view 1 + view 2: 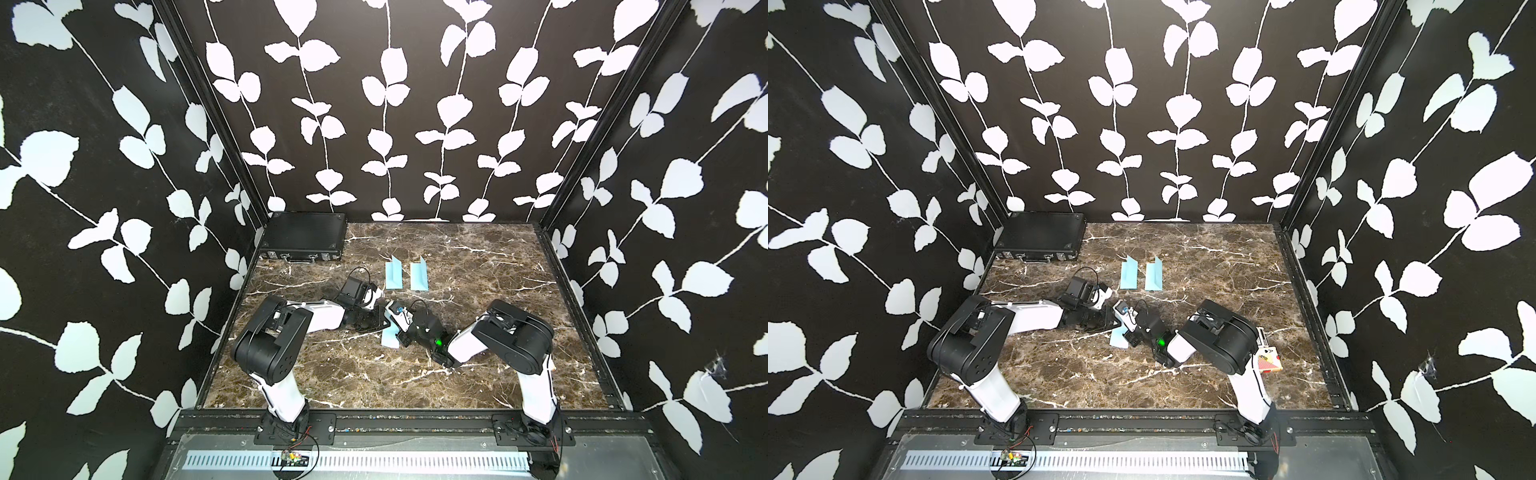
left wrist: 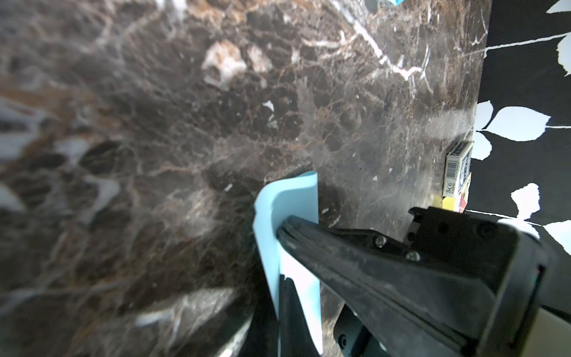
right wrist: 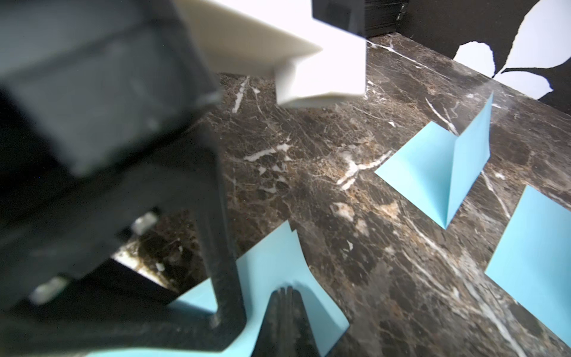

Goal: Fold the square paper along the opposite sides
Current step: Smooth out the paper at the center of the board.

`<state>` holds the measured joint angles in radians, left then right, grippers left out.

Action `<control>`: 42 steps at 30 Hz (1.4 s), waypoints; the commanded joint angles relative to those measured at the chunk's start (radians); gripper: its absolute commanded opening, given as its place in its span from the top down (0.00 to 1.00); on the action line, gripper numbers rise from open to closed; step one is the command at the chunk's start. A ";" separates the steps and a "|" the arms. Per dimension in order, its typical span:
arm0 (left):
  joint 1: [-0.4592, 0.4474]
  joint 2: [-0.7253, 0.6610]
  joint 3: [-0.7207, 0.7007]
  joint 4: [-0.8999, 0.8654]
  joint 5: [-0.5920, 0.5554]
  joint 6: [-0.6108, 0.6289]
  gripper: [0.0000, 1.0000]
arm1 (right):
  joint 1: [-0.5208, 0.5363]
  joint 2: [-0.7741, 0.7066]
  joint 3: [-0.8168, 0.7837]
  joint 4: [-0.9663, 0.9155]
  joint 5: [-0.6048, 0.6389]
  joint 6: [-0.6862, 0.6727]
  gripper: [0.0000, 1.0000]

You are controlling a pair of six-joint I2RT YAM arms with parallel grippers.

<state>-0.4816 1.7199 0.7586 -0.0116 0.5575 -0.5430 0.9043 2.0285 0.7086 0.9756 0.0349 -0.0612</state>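
Observation:
The light blue square paper (image 1: 388, 337) (image 1: 1118, 338) lies mid-table, bent over on itself with both grippers meeting on it. My left gripper (image 1: 384, 321) (image 2: 281, 278) is shut on the paper (image 2: 292, 197), whose free end curls up past the fingertips. My right gripper (image 1: 397, 332) (image 3: 285, 290) is shut, its tips pressed down on the paper (image 3: 272, 256), where two layers show with slightly offset edges. In the left wrist view the right gripper (image 2: 282, 231) comes in from the side onto the sheet. A left gripper finger (image 3: 222, 253) stands on the paper's near part.
Two other blue papers (image 1: 392, 274) (image 1: 419, 274) stand half-folded behind the grippers; the right wrist view shows them too (image 3: 445, 167) (image 3: 537, 262). A black case (image 1: 303, 241) sits at the back left corner. Playing-card boxes (image 1: 1268, 357) (image 2: 458, 170) stand by the right edge.

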 commanded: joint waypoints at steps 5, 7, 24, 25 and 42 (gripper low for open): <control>0.003 0.049 -0.067 -0.215 -0.117 0.001 1.00 | -0.019 0.020 -0.062 -0.103 0.107 -0.042 1.00; 0.003 0.046 -0.069 -0.215 -0.120 0.001 1.00 | -0.031 0.016 -0.072 -0.109 0.113 -0.039 1.00; 0.003 0.041 -0.077 -0.213 -0.136 0.009 1.00 | -0.075 -0.201 -0.116 -0.182 0.007 0.087 1.00; 0.005 0.038 -0.078 -0.211 -0.137 0.009 1.00 | -0.069 -0.206 -0.105 -0.169 -0.010 0.088 1.00; 0.003 0.037 -0.072 -0.186 -0.116 0.011 1.00 | -0.036 -0.012 0.013 -0.075 0.012 -0.004 1.00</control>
<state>-0.4816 1.7046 0.7471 -0.0158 0.5465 -0.5423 0.8883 1.9823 0.7021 0.8982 0.0288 -0.0425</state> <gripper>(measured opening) 0.047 0.046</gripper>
